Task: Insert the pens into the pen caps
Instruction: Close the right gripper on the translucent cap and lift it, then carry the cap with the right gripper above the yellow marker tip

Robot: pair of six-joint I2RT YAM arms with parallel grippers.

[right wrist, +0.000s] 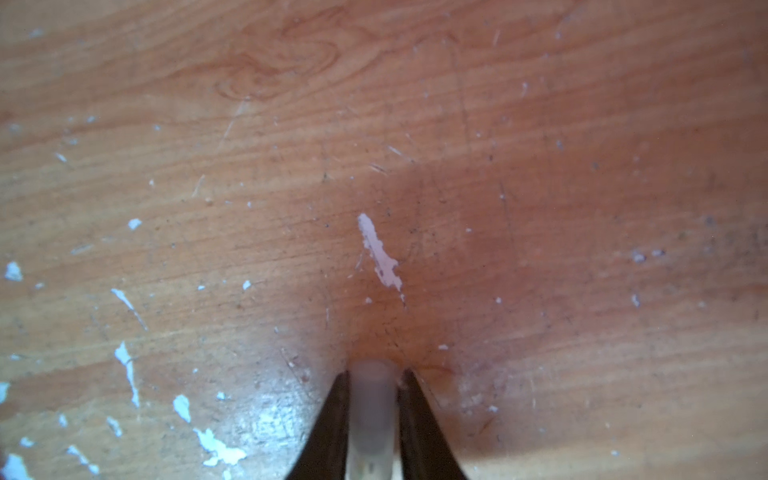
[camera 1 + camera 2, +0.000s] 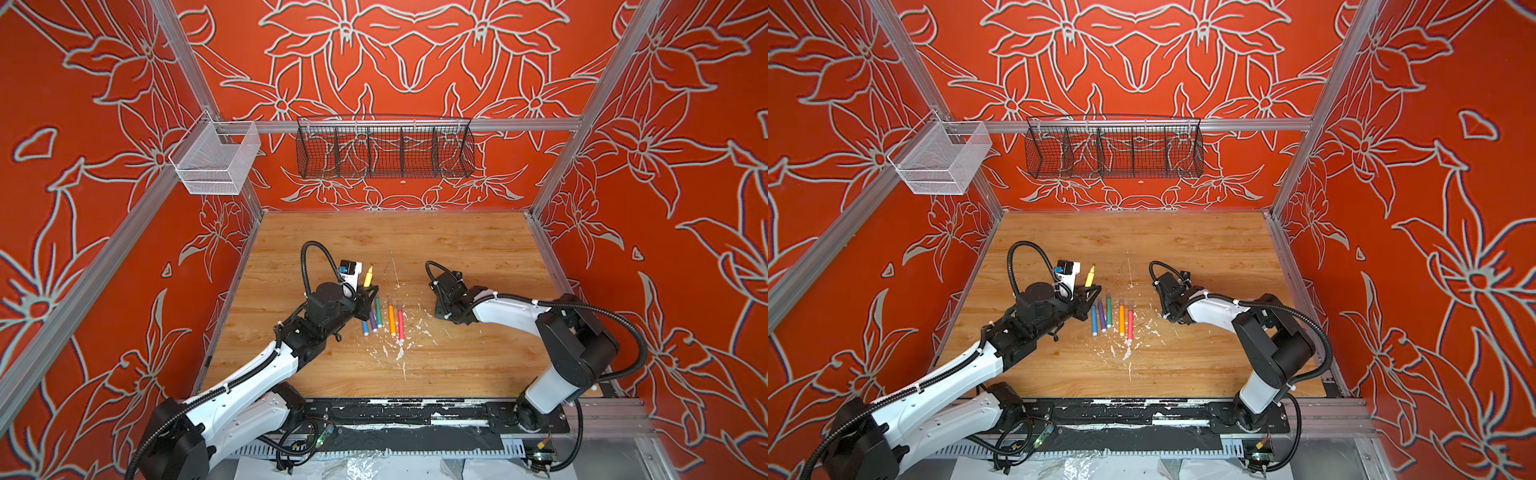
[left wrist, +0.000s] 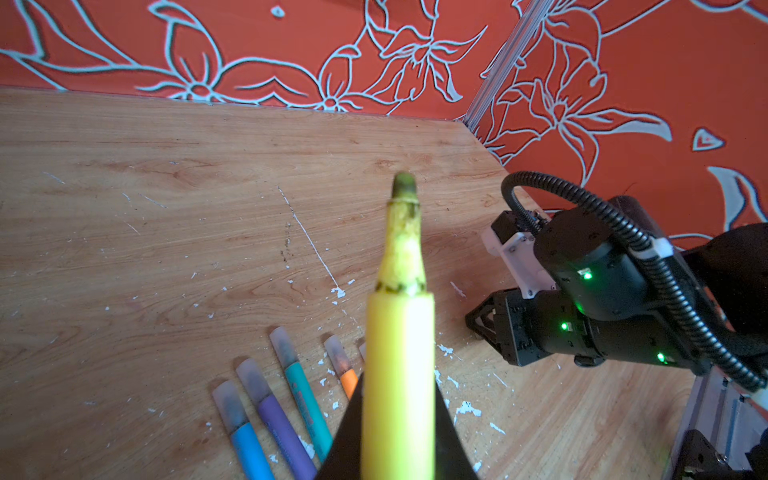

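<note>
My left gripper (image 3: 399,386) is shut on the yellow pen (image 3: 399,332), whose bare, stained tip points up and away; both top views show this pen (image 2: 368,277) (image 2: 1089,277) above the row of pens. The blue (image 3: 249,444), purple (image 3: 282,436), teal (image 3: 307,403) and orange (image 3: 348,380) pens lie side by side on the table, each wearing a cloudy cap (image 3: 230,405). A pink pen (image 2: 400,322) ends the row. My right gripper (image 1: 372,374) is down at the table, shut on a clear pen cap (image 1: 371,407) that stands between its fingers.
White flecks (image 2: 399,353) litter the wooden table (image 2: 478,365) around and in front of the pens. A black wire basket (image 2: 384,147) hangs on the back wall and a white mesh basket (image 2: 216,160) on the left rail. Red patterned walls enclose the table.
</note>
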